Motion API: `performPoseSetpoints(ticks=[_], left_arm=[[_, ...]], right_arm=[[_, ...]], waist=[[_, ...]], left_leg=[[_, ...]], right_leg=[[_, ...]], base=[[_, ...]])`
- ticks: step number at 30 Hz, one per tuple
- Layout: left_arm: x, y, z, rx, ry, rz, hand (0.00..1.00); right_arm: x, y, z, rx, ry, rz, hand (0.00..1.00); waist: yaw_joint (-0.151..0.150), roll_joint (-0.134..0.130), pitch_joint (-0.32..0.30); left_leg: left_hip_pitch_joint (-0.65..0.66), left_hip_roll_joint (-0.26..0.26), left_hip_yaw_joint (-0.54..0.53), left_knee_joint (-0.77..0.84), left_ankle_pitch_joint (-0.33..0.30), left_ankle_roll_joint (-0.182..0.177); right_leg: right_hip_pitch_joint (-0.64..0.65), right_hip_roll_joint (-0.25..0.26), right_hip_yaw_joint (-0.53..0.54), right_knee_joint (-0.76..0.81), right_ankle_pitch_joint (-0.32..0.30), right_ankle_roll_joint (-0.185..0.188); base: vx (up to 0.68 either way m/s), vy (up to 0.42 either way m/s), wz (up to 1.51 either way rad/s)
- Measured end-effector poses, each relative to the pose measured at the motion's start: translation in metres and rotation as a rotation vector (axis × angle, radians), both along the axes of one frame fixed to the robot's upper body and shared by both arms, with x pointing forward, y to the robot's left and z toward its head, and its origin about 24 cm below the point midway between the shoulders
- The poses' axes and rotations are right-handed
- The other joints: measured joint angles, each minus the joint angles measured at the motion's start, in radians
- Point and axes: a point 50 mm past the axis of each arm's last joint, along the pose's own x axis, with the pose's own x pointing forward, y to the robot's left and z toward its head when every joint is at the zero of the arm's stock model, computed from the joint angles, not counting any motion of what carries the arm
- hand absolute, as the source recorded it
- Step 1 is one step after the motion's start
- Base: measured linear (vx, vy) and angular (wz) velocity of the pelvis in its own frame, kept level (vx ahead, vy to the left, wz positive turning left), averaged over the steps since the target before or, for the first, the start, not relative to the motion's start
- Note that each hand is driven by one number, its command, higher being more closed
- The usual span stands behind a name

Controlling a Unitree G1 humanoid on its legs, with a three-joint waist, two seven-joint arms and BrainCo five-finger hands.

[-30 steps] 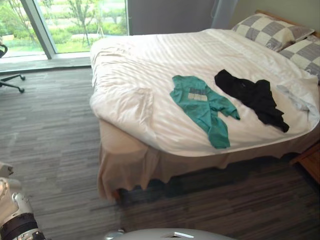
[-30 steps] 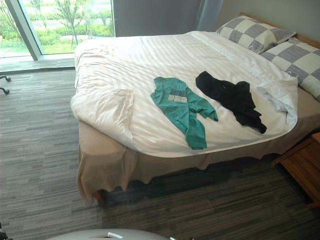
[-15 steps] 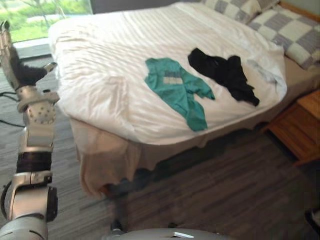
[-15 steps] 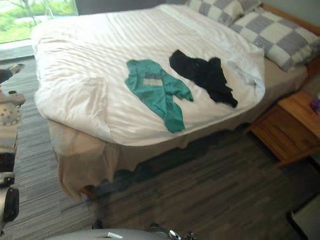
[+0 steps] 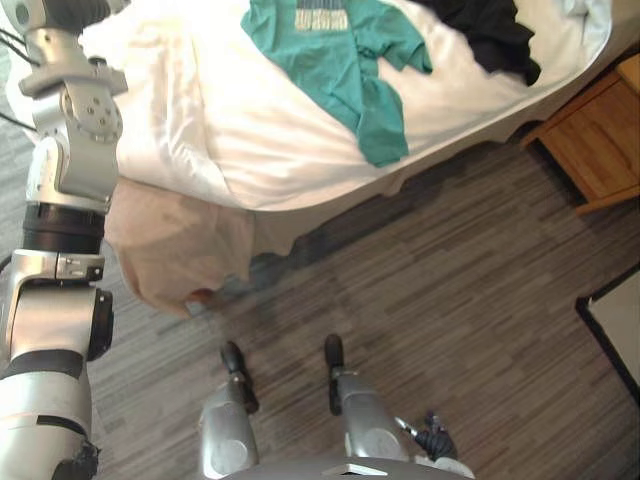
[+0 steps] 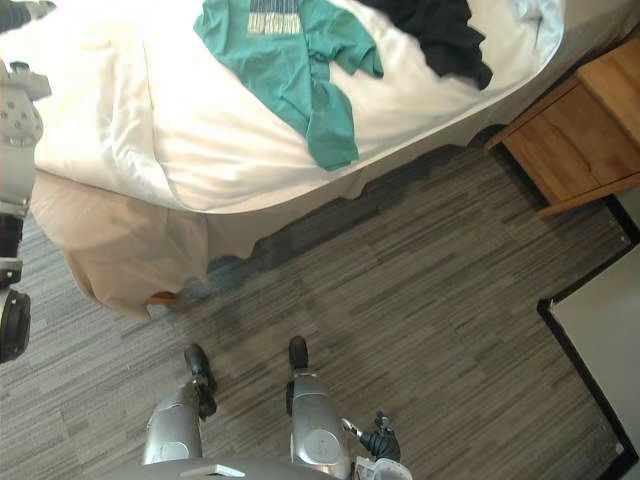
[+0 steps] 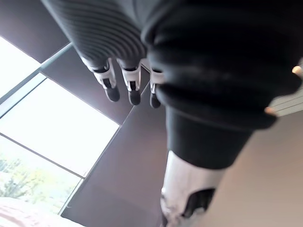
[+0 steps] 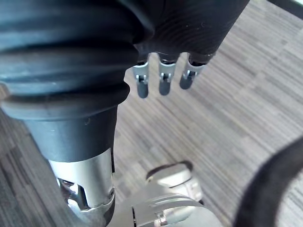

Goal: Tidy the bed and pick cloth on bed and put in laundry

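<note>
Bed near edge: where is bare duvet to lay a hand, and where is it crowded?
Bare white duvet runs from the bed's near corner to the green shirt. Crowded: shirt and black cloth lie close together toward the nightstand.

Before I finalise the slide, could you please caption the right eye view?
Green shirt and black garment lie on the white bed, a wooden nightstand beside it, grey floor below.

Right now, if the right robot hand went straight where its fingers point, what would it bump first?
Most likely the grey striped floor. The right robot hand hangs with relaxed fingers aimed down at it, and nothing shows between them, though the depth is hard to judge.
</note>
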Motion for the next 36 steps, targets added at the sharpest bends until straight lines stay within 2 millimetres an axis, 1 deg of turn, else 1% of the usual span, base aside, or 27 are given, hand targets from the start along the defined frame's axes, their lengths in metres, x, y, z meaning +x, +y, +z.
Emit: performPoseSetpoints(ticks=[3, 4, 6, 9, 10, 11, 12, 13, 14, 16, 17, 19, 20, 22, 24, 25, 26, 27, 29, 30, 31, 33, 35, 36], left_arm=[[-0.007, -0.005, 0.02, 0.006, -0.058, -0.01, 0.0], [-0.008, -0.004, 0.023, 0.009, -0.067, -0.006, 0.0], [-0.014, 0.0, 0.037, 0.011, -0.102, 0.017, 0.0], [-0.017, 0.002, 0.055, 0.0, -0.121, 0.036, 0.0], [-0.019, 0.004, 0.065, -0.003, -0.126, 0.047, 0.0], [-0.021, 0.005, 0.075, -0.021, -0.139, 0.055, 0.0], [-0.021, 0.005, 0.076, -0.022, -0.14, 0.055, 0.0], [-0.022, 0.007, 0.082, -0.034, -0.141, 0.059, 0.0], [-0.022, 0.007, 0.083, -0.035, -0.14, 0.059, 0.0], [-0.022, 0.004, 0.09, -0.04, -0.134, 0.049, 0.0], [-0.019, -0.001, 0.094, -0.059, -0.126, 0.035, 0.0], [-0.017, -0.003, 0.097, -0.075, -0.106, 0.025, 0.0], [-0.015, -0.002, 0.097, -0.083, -0.082, 0.028, 0.0], [-0.012, 0.001, 0.097, -0.093, -0.056, 0.033, 0.0], [-0.006, 0.012, 0.092, -0.131, 0.004, 0.031, 0.0], [0.0, 0.024, 0.085, -0.176, 0.077, 0.023, 0.0], [0.001, 0.028, 0.083, -0.193, 0.088, 0.015, 0.0], [0.0, 0.033, 0.083, -0.213, 0.09, 0.0, 1.0], [-0.001, 0.044, 0.08, -0.237, 0.128, -0.031, 1.0], [-0.001, 0.054, 0.074, -0.253, 0.15, -0.046, 1.0], [-0.003, 0.06, 0.072, -0.261, 0.155, -0.059, 1.0], [-0.007, 0.068, 0.071, -0.254, 0.163, -0.058, 1.0], [-0.013, 0.08, 0.069, -0.234, 0.183, -0.038, 1.0], [-0.014, 0.081, 0.069, -0.227, 0.184, -0.036, 1.0]], right_arm=[[0.004, 0.001, 0.006, 0.004, -0.052, -0.01, 0.0], [0.005, 0.001, 0.008, 0.006, -0.064, -0.015, 0.0], [0.013, 0.001, 0.015, 0.007, -0.119, -0.017, 0.0], [0.025, 0.002, 0.026, 0.014, -0.202, -0.032, 0.0], [0.033, 0.004, 0.033, 0.018, -0.252, -0.037, 0.0], [0.044, 0.016, 0.042, 0.05, -0.321, -0.035, 0.0], [0.045, 0.018, 0.042, 0.056, -0.326, -0.032, 0.0], [0.056, 0.027, 0.052, 0.091, -0.397, -0.032, 0.0], [0.061, 0.031, 0.056, 0.1, -0.424, -0.029, 0.0], [0.077, 0.039, 0.066, 0.135, -0.489, -0.03, 0.0], [0.088, 0.047, 0.072, 0.157, -0.526, -0.029, 0.0], [0.096, 0.057, 0.081, 0.187, -0.577, -0.025, 0.0], [0.098, 0.058, 0.084, 0.195, -0.597, -0.032, 0.0], [0.099, 0.056, 0.087, 0.213, -0.616, -0.056, 0.0], [0.102, 0.05, 0.09, 0.212, -0.634, -0.088, 0.0], [0.105, 0.046, 0.091, 0.219, -0.644, -0.121, 0.0], [0.106, 0.045, 0.092, 0.218, -0.645, -0.131, 0.0], [0.106, 0.043, 0.091, 0.214, -0.643, -0.142, 0.0], [0.107, 0.042, 0.087, 0.223, -0.622, -0.163, 0.0], [0.108, 0.041, 0.084, 0.225, -0.608, -0.17, 0.0], [0.108, 0.039, 0.081, 0.225, -0.592, -0.179, 0.0], [0.106, 0.037, 0.075, 0.225, -0.559, -0.192, 0.0], [0.108, 0.038, 0.069, 0.232, -0.526, -0.193, 0.0], [0.108, 0.038, 0.068, 0.237, -0.524, -0.199, 0.0]], waist=[[0.0, 0.0, 0.019], [0.0, 0.0, 0.023], [0.001, -0.003, 0.033], [0.007, -0.008, 0.045], [0.01, -0.014, 0.052], [0.013, -0.02, 0.063], [0.013, -0.021, 0.064], [0.013, -0.026, 0.07], [0.014, -0.027, 0.071], [0.016, -0.028, 0.087], [0.015, -0.028, 0.096], [0.016, -0.03, 0.115], [0.014, -0.03, 0.115], [0.016, -0.033, 0.117], [0.015, -0.034, 0.117], [0.014, -0.034, 0.117], [0.014, -0.034, 0.117], [0.014, -0.034, 0.117], [0.021, -0.034, 0.117], [0.021, -0.034, 0.116], [0.02, -0.034, 0.116], [0.021, -0.034, 0.115], [0.021, -0.034, 0.11], [0.02, -0.033, 0.104]], left_leg=[[-0.067, 0.022, -0.003, 0.066, -0.034, 0.007], [-0.077, 0.024, -0.002, 0.074, -0.039, 0.01], [-0.127, 0.04, 0.003, 0.106, -0.048, 0.014], [-0.178, 0.051, 0.002, 0.129, -0.048, 0.016], [-0.203, 0.059, 0.001, 0.137, -0.048, 0.016], [-0.234, 0.068, -0.002, 0.14, -0.044, 0.016], [-0.238, 0.069, -0.002, 0.14, -0.043, 0.016], [-0.269, 0.072, -0.003, 0.138, -0.039, 0.015], [-0.281, 0.072, -0.004, 0.135, -0.036, 0.015], [-0.31, 0.071, -0.004, 0.132, -0.027, 0.018], [-0.335, 0.071, -0.004, 0.131, -0.023, 0.019], [-0.349, 0.07, -0.002, 0.127, -0.019, 0.019], [-0.365, 0.069, 0.0, 0.117, -0.014, 0.018], [-0.383, 0.07, 0.006, 0.111, -0.011, 0.018], [-0.41, 0.074, 0.018, 0.105, -0.009, 0.019], [-0.42, 0.077, 0.029, 0.098, -0.005, 0.02], [-0.423, 0.078, 0.033, 0.096, -0.004, 0.02], [-0.423, 0.08, 0.038, 0.095, -0.004, 0.02], [-0.418, 0.088, 0.047, 0.092, -0.004, 0.019], [-0.415, 0.092, 0.05, 0.085, -0.002, 0.017], [-0.416, 0.093, 0.052, 0.081, 0.0, 0.016], [-0.42, 0.093, 0.053, 0.081, 0.001, 0.015], [-0.422, 0.107, 0.053, 0.081, 0.002, 0.013], [-0.423, 0.109, 0.053, 0.081, 0.003, 0.012]], right_leg=[[-0.039, 0.002, -0.004, 0.012, -0.001, 0.001], [-0.046, 0.002, -0.005, 0.012, 0.0, 0.001], [-0.083, 0.002, -0.014, 0.015, 0.002, 0.004], [-0.123, 0.008, -0.017, 0.011, 0.011, 0.005], [-0.141, 0.014, -0.017, 0.001, 0.023, 0.005], [-0.162, 0.022, -0.022, -0.015, 0.034, 0.004], [-0.165, 0.023, -0.023, -0.016, 0.035, 0.003], [-0.191, 0.027, -0.023, -0.028, 0.045, 0.003], [-0.201, 0.027, -0.025, -0.034, 0.049, 0.003], [-0.225, 0.028, -0.028, -0.043, 0.057, 0.003], [-0.249, 0.028, -0.031, -0.043, 0.058, 0.003], [-0.263, 0.028, -0.032, -0.046, 0.059, 0.002], [-0.281, 0.028, -0.033, -0.051, 0.066, 0.004], [-0.297, 0.03, -0.04, -0.074, 0.083, 0.004], [-0.326, 0.033, -0.043, -0.092, 0.104, 0.007], [-0.342, 0.037, -0.047, -0.108, 0.128, 0.01], [-0.346, 0.038, -0.048, -0.113, 0.135, 0.01], [-0.349, 0.039, -0.048, -0.118, 0.14, 0.008], [-0.349, 0.047, -0.048, -0.128, 0.158, 0.01], [-0.348, 0.052, -0.048, -0.137, 0.172, 0.007], [-0.348, 0.054, -0.047, -0.147, 0.178, 0.008], [-0.347, 0.055, -0.041, -0.163, 0.184, 0.008], [-0.335, 0.067, -0.022, -0.202, 0.21, 0.011], [-0.333, 0.068, -0.022, -0.21, 0.213, 0.012]], base=[[-0.04, 0.024, 0.01], [-0.04, 0.028, -0.02], [0.0, 0.0, 0.0], [0.0, -0.003, -0.03], [0.03, -0.03, -0.12], [0.02, -0.034, -0.11], [0.03, -0.041, -0.08], [0.02, -0.025, -0.04], [0.04, -0.025, -0.05], [0.04, -0.025, 0.0], [0.0, 0.0, 0.0], [0.03, -0.036, 0.0], [0.04, -0.052, -0.07], [0.02, -0.052, -0.14], [0.02, -0.052, -0.24], [0.02, -0.042, -0.26], [0.01, -0.04, -0.27], [0.01, -0.041, -0.18], [0.0, -0.044, -0.2], [-0.02, -0.044, -0.17], [-0.03, -0.054, -0.13], [-0.04, -0.05, -0.08], [-0.05, -0.06, -0.16], [-0.05, -0.085, -0.1]])
